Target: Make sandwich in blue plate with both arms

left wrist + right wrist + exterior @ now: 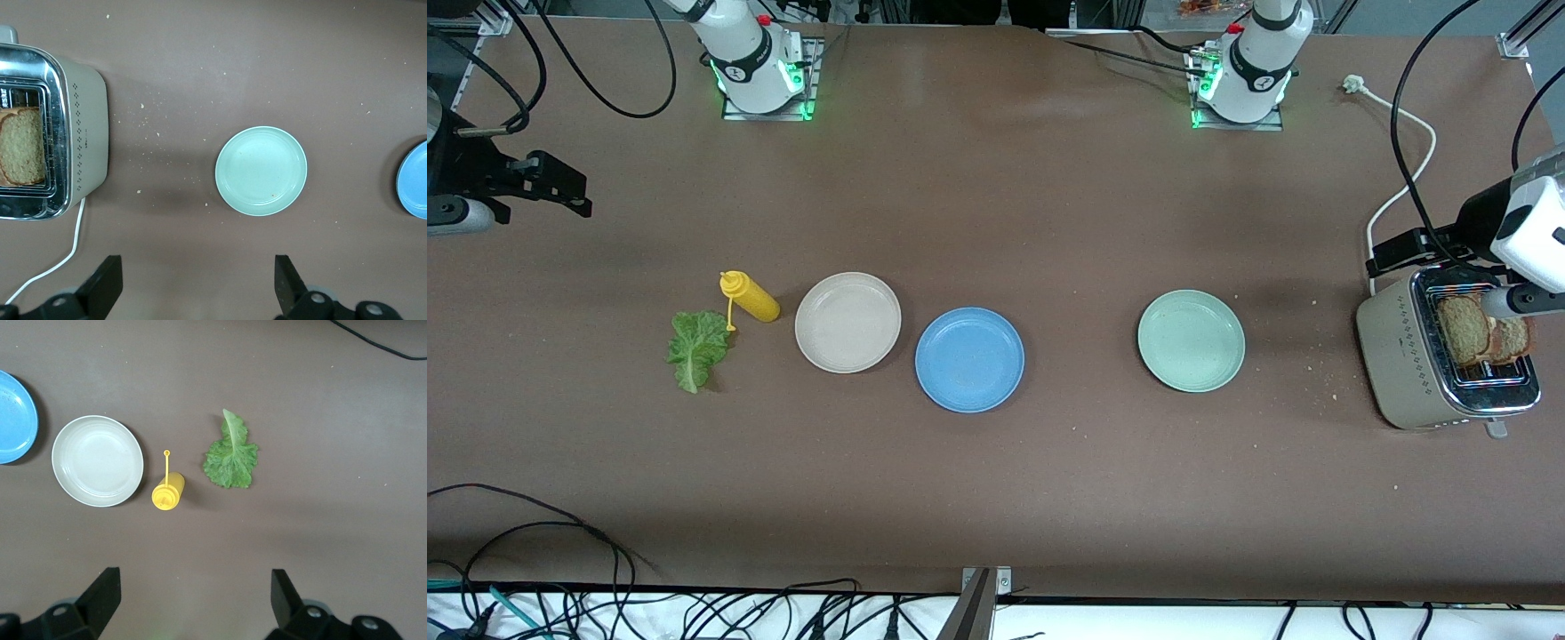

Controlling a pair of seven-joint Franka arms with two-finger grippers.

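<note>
Nothing is built yet: the blue plate [969,359] sits bare between the beige plate [847,322] and mint plate [1191,340]. My left gripper [193,287] hangs open-fingered near the toaster [1440,360], where both toast slices [1481,332] stand. I'd lift one slice straight up (crumbs show it's brittle). My right gripper [190,603], fingers spread, waits above the lettuce [697,348].

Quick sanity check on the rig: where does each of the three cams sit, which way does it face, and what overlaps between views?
Front view: high across the table, facing both arm bases; shows the blue plate, beige plate, toaster.
Left wrist view: looks straight down at the mint plate and toaster; open left end effector shows.
Right wrist view: looks straight down at the lettuce and mustard bottle; open right end effector shows.
Shared: both wrist views catch the blue plate's edge.
</note>
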